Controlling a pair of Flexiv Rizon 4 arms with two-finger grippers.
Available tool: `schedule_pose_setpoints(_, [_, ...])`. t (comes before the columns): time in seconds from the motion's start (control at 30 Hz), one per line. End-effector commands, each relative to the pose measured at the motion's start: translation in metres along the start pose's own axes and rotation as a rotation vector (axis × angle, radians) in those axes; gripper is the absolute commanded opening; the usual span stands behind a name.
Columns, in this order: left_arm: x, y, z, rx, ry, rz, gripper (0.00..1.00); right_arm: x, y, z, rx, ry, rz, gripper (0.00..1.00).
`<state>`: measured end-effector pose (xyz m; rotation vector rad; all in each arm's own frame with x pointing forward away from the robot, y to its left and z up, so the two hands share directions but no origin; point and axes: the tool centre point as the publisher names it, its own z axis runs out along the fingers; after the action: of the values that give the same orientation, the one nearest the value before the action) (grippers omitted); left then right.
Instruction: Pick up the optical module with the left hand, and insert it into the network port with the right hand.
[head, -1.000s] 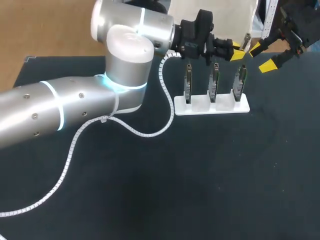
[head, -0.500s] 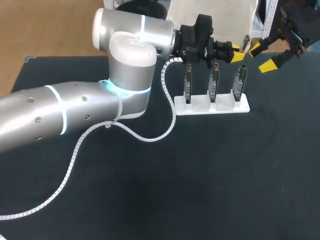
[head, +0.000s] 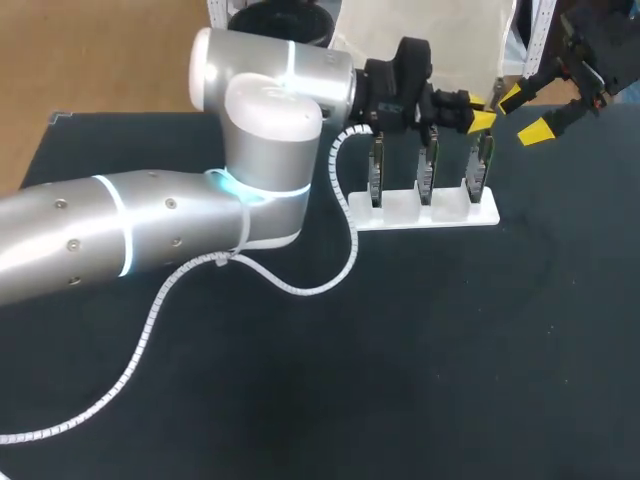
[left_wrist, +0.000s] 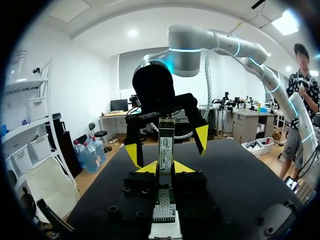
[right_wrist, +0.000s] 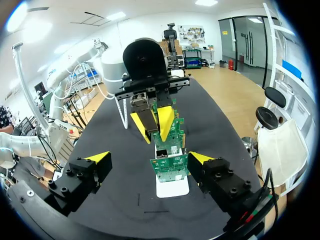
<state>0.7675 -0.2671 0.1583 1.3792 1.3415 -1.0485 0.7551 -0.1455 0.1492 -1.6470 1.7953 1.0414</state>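
One optical module (left_wrist: 166, 147), upright, pinched betw. the yellow tips of the left gripper (head: 478, 112). The tips are clamped on it from both sides, as far as the left wrist view shows. It's held up by the top of the end network card (head: 481, 165), the one nearest the right gripper (head: 524, 114), of three cards standing in a white stand (head: 400, 215). Right gripper sits just beyond, fingers spread wide, nothing in them. In the left wrist view they frame the module either side.

So pickup looks done. Handover to the right gripper isn't made yet and insertion hasn't begun; which card takes it, can't tell.

Room is tight up there: card tops are right under the left fingers and the grippers are near tip to tip. The stand is toward the far side of the table (head: 420, 350). The near side has room, bar the left arm's cable (head: 300, 285).
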Motion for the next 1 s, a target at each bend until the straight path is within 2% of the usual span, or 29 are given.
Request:
schedule_pose_setpoints(0.03, [0.0012, 0.002, 0.0044, -0.006, -0.003, 0.0, 0.0, -0.0002, 0.002, 0.0005, 0.005, 0.001, 0.0, 1.0])
schedule_pose_setpoints(1.0, [0.0036, 0.0089, 0.0131, 0.013, -0.002, -0.013, 0.0, -0.0002, 0.002, 0.0005, 0.005, 0.001, 0.0, 1.0])
